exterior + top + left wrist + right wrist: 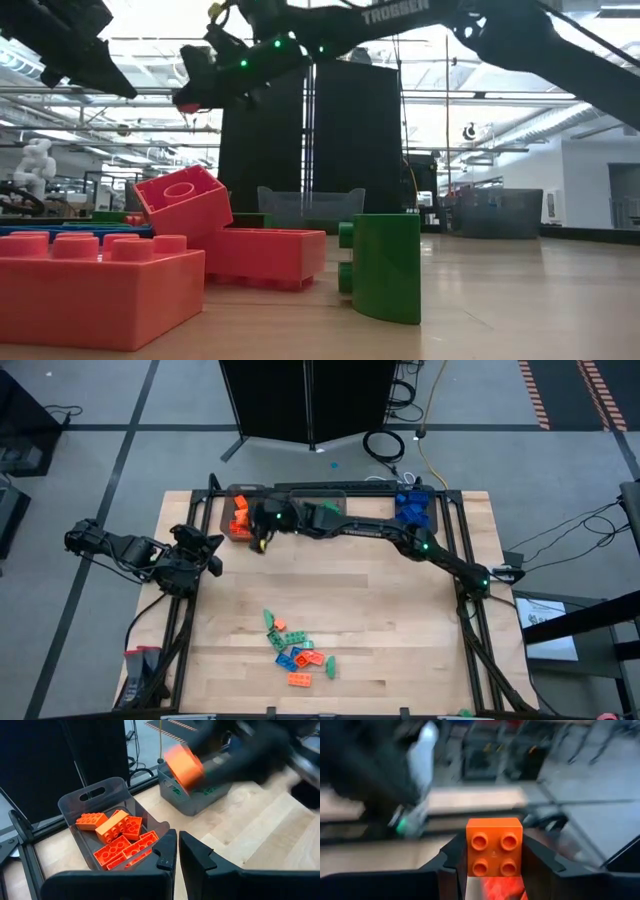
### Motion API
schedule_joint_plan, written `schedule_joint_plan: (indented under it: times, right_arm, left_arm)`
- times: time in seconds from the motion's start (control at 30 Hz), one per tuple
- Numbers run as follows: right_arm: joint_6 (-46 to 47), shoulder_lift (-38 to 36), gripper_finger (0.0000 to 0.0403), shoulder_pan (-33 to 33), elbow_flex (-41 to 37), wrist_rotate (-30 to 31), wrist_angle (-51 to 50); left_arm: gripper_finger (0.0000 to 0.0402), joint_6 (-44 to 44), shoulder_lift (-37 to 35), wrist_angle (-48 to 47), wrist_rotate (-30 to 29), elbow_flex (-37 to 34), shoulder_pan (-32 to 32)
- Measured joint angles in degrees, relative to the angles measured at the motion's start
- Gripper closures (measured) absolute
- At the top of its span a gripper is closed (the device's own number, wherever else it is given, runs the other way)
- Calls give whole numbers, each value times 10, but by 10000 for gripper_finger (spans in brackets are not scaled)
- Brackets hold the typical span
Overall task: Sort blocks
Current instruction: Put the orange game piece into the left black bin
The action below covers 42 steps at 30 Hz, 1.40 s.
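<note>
Along arm (470, 20), "TROSSEN" (partly cut)

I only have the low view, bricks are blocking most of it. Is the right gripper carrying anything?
Observer: Yes, the right gripper is shut on an orange block, a two-by-two.
Operator: Where is it over the table?
Observer: At the far left, by the bin of orange blocks.
Operator: What's in that bin?
Observer: Several orange blocks, nothing else visible.
Operator: And the left gripper?
Observer: The left gripper is shut and empty, waiting at the table's left edge, facing that bin.
</note>
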Motion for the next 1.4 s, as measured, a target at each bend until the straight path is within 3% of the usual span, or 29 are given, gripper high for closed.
schedule_joint_plan:
  times: [0.2, 0.33, 0.83, 1.4]
  right_arm:
    - [23, 28, 285, -19, 1, 72, 93]
    - [23, 48, 285, -23, 0, 78, 134]
    - [76, 108, 285, -20, 0, 73, 128]
    - [111, 122, 285, -30, 0, 69, 97]
  left_arm:
    - [378, -2, 1, 0, -4, 0, 0]
    - [378, -3, 2, 0, -13, 0, 0]
    - [378, -3, 3, 0, -24, 0, 0]
    - [378, -3, 4, 0, -28, 0, 0]
